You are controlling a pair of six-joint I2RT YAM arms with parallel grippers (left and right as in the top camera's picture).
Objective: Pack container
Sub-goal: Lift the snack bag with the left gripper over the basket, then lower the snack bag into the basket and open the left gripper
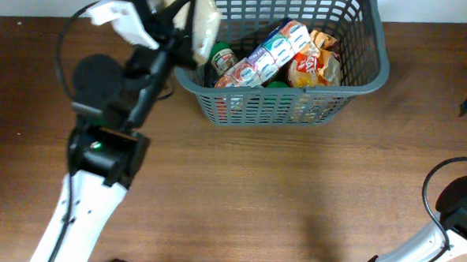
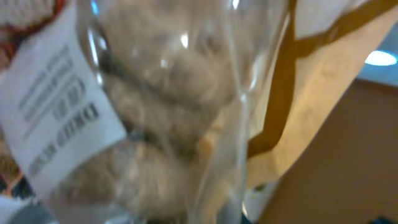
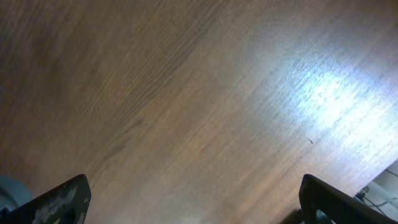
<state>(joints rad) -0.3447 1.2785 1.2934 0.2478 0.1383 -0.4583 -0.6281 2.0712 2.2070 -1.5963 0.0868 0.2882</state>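
Container (image 1: 298, 90) upright, long axis L-R. L gripper (image 1: 181, 16) clamped on clear bag (image 2: 161, 124) above its left end; R gripper (image 3: 196, 202) wide, over table (image 3: 186, 93).

The right tool (image 3: 199, 202), spread wide, hangs above the glare-lit wooden table (image 3: 186, 93).

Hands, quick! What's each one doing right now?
Left hand: closed, holding a clear bag.
Right hand: open, holding nothing.
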